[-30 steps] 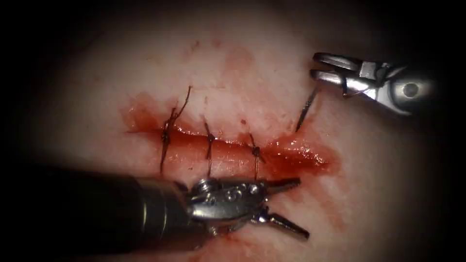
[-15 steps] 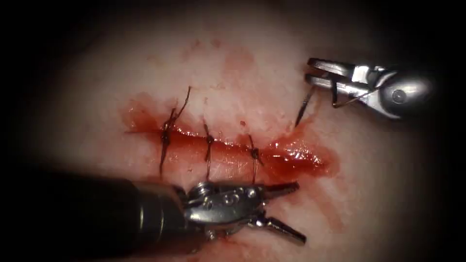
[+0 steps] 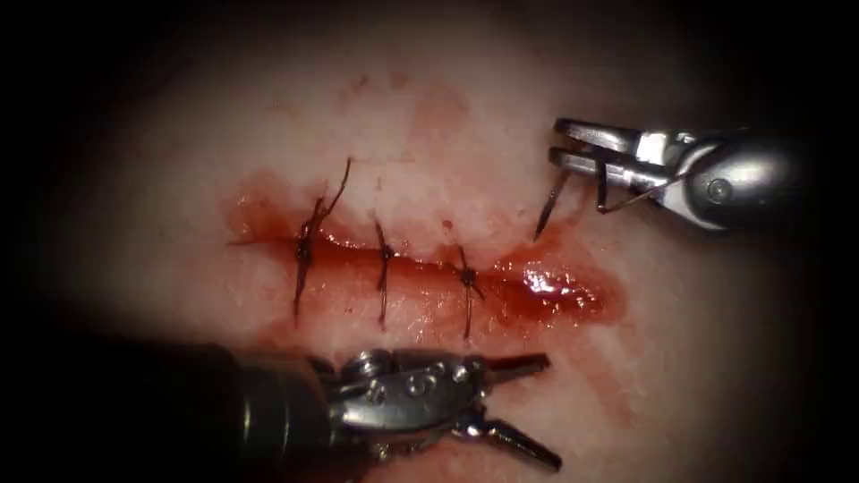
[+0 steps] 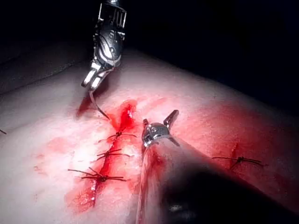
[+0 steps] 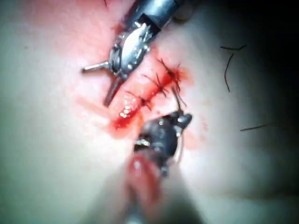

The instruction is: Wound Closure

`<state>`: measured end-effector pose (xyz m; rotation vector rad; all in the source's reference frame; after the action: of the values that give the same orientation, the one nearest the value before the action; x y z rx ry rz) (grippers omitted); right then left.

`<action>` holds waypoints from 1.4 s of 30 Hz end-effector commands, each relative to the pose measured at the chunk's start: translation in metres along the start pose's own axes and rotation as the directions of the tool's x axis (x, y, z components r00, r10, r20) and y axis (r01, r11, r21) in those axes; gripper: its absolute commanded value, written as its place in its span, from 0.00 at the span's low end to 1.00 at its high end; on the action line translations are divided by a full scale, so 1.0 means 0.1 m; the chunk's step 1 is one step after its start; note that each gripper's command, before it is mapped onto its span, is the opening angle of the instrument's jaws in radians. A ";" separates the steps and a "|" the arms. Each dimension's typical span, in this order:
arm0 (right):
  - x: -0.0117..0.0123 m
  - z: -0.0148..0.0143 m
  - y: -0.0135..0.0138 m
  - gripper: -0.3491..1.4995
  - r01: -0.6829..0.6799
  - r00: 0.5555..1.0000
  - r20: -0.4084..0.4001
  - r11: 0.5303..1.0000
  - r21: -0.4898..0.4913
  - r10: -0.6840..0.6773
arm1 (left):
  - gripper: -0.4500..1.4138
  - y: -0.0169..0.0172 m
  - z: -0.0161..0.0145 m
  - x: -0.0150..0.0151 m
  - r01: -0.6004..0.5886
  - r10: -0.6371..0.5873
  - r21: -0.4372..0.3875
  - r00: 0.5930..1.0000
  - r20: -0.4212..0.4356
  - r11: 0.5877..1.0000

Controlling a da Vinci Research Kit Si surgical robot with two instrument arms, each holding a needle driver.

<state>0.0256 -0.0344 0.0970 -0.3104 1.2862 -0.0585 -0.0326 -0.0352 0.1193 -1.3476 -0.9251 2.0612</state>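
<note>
I count two tools of mine, the left tool [image 3: 501, 402] and the right tool [image 3: 573, 148], and one curved needle [image 3: 548, 207]. One cut [image 3: 429, 273] runs across the tissue [image 3: 465, 116], and three tied stitches [image 3: 385, 259] cross it. On a second spot of the tissue I count one more stitch [image 4: 238, 160].

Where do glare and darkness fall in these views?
Endoscope view: glare on the red fluid at the cut's right end, dark surround; right tool grips the needle mid-curve, tip outside the tissue; left tool open, empty. Left wrist view: shadow under right tool.
</note>
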 end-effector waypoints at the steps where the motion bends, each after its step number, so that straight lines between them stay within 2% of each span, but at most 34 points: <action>1: 0.000 0.009 -0.001 0.00 0.000 1.000 0.000 1.000 0.001 0.000 | 0.70 -0.002 0.007 -0.003 0.001 -0.001 -0.001 1.000 0.000 1.000; 16: -0.001 0.014 0.001 0.00 0.064 0.998 0.013 0.998 -0.014 -0.064 | 0.69 -0.002 0.005 -0.003 0.000 0.000 -0.004 1.000 0.000 1.000; 27: -0.014 0.017 -0.013 0.00 0.113 0.993 0.040 0.994 0.013 -0.113 | 0.68 -0.002 0.004 -0.002 0.000 0.000 -0.007 1.000 0.001 1.000; 31: -0.013 0.018 -0.017 0.00 0.120 0.992 0.033 0.993 0.021 -0.121 | 0.68 -0.003 -0.001 0.003 0.003 -0.003 -0.003 1.000 -0.003 1.000; 42: -0.006 0.020 -0.033 0.00 0.040 0.999 0.018 0.998 0.045 -0.041 | 0.67 -0.003 -0.010 0.014 0.019 -0.018 0.036 1.000 -0.020 0.999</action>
<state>0.0271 -0.0369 0.0986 -0.2944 1.2597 -0.1170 -0.0316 -0.0334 0.1179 -1.3358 -0.8826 2.0377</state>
